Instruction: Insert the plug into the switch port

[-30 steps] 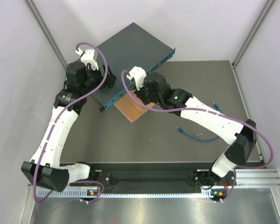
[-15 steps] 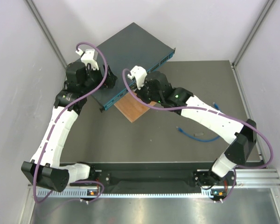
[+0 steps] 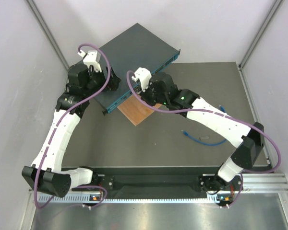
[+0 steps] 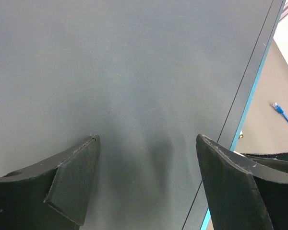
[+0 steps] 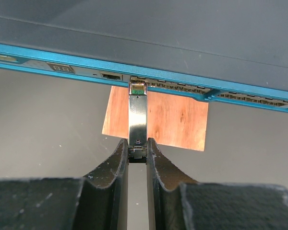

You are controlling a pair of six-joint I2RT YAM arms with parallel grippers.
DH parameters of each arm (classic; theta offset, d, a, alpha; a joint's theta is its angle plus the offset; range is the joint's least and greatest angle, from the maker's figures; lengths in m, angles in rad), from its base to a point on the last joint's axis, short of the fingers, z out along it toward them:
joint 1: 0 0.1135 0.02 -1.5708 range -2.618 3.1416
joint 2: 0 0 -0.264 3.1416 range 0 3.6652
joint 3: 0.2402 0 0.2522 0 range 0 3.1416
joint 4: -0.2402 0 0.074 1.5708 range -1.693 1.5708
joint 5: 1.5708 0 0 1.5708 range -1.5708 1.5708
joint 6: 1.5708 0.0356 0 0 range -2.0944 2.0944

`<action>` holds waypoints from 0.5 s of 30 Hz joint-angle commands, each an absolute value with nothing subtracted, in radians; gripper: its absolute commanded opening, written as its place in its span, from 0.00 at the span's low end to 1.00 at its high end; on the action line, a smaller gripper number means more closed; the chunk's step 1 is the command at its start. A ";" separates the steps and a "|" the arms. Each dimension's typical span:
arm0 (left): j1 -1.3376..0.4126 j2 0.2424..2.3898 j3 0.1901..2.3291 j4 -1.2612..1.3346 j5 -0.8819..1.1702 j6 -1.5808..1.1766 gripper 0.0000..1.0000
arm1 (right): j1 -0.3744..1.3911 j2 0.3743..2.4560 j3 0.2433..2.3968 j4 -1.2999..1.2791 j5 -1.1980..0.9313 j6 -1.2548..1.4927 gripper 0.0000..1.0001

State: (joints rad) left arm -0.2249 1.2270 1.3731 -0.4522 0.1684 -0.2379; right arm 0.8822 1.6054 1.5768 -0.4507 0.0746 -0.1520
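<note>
At the front of the switch point(image 5: 192, 28), the right fingers point(image 5: 113, 167) pinch a silver module point(image 5: 138, 115); left fingers point(image 4: 72, 177) spread wide.

small display point(image 5: 60, 68) reading roughly "8.8" on the switch's point(image 5: 192, 33) blue front face, no other legible text

Your tally on the worktop point(image 3: 149, 143): six kinds, seven items.
You have one switch point(image 3: 134, 52), one wooden square point(image 3: 137, 114), one blue cable point(image 3: 204, 140) toward the right edge, one discernible plug point(image 3: 185, 132), one metal piece point(image 5: 138, 115), and two grippers: left gripper point(image 4: 147, 139), right gripper point(image 5: 137, 143).
</note>
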 commanded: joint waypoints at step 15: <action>-0.224 1.221 1.342 -0.465 0.218 -0.264 0.85 | 0.831 1.551 1.548 -0.405 0.031 -0.190 0.00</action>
